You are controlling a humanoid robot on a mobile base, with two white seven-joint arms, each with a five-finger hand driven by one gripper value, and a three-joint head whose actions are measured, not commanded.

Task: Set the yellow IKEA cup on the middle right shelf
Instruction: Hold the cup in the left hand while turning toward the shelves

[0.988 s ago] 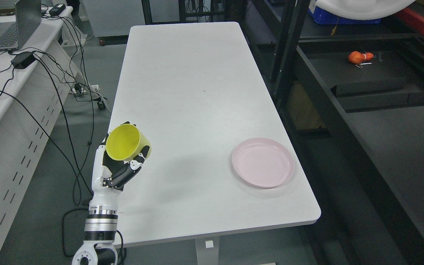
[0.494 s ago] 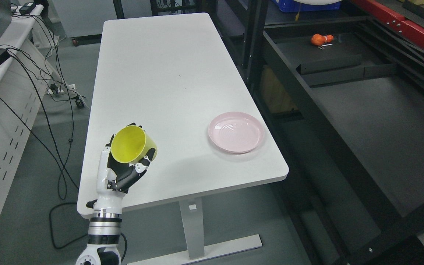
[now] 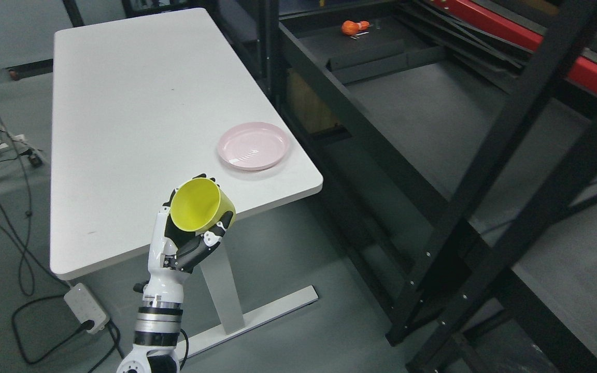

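Observation:
My left hand (image 3: 187, 238) rises from the bottom edge and is shut on the yellow cup (image 3: 201, 205). The cup is tilted, its open mouth facing up and toward the camera, and it hangs in front of the middle of the white table's (image 3: 122, 103) near edge. The black shelf rack (image 3: 433, 134) fills the right half of the picture, with a dark shelf board (image 3: 433, 119) behind its frame. My right hand does not show.
A pink plate (image 3: 253, 145) lies near the table's right edge. A small orange object (image 3: 353, 27) sits at the far end of the shelf. Black rack uprights (image 3: 506, 129) cross the right side. Cables and a power strip (image 3: 86, 311) lie on the floor at left.
The whole picture has shifted left and back as the camera turned toward the rack. The cup stays held in my left hand in much the same pose.

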